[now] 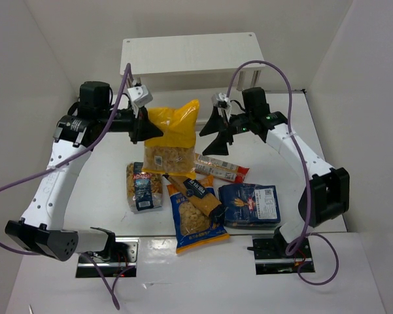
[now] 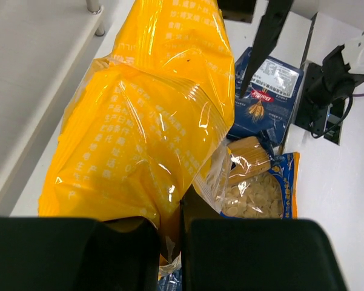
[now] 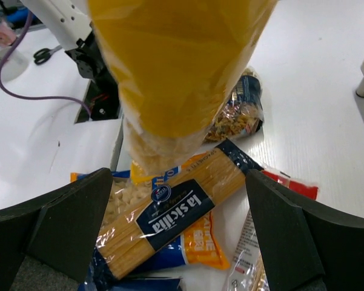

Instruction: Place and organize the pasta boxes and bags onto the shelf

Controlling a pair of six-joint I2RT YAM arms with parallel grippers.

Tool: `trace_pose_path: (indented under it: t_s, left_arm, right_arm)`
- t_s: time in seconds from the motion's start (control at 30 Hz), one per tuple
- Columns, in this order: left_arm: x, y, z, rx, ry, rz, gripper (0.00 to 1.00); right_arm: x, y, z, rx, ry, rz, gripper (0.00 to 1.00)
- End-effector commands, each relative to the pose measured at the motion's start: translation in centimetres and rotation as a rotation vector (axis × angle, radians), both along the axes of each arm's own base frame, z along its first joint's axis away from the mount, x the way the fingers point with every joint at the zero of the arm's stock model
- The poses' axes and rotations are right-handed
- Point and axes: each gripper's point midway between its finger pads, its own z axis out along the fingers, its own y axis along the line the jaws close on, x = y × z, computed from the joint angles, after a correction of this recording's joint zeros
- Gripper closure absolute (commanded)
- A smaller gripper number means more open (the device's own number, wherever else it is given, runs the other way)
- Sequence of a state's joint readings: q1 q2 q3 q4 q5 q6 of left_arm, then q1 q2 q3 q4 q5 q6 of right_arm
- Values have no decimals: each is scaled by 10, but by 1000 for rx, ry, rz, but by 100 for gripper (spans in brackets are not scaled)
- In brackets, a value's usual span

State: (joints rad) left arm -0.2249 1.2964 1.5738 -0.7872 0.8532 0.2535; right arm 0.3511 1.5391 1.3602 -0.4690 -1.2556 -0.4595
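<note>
My left gripper is shut on the left edge of the yellow-topped clear bag and holds it up above the table, in front of the white shelf. In the left wrist view the bag is pinched between the fingers. My right gripper is open just right of the bag, not touching it. In the right wrist view the bag hangs ahead of the open gripper, above a dark-labelled spaghetti pack.
On the table lie a dark-blue-labelled clear bag, the spaghetti pack across a yellow-blue pack, a dark blue box and a red spaghetti packet. White walls enclose the table.
</note>
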Motion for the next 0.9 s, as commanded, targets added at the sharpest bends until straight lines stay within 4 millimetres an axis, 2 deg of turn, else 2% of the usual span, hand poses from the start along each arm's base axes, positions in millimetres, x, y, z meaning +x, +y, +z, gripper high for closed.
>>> trace_pose_path:
  t_s: [0.0, 0.17, 0.33, 0.47, 0.53, 0.7, 0.8, 0.87]
  left_arm:
    - [-7, -12, 55, -120, -138, -91, 100]
    - [-6, -13, 60, -127, -149, -90, 100]
    - [6, -12, 61, -136, -125, -34, 100]
    - [15, -11, 66, -146, -124, 6, 100]
    - [27, -9, 66, -147, -120, 61, 100]
    - [34, -10, 70, -172, -111, 85, 100]
    - [35, -10, 70, -177, -95, 102, 100]
    - [36, -10, 72, -179, -104, 101, 100]
  right_arm:
    - [4, 15, 28, 66, -51, 73, 1]
    - [6, 30, 39, 84, -29, 126, 1]
    - [-9, 47, 37, 84, 5, 185, 1]
    - [-15, 50, 38, 87, 18, 205, 1]
    - [-17, 53, 40, 89, 27, 210, 1]
    - [-8, 59, 41, 91, 73, 219, 1]
    - [-12, 62, 45, 99, 93, 248, 1]
    - [-13, 67, 40, 96, 121, 269, 1]
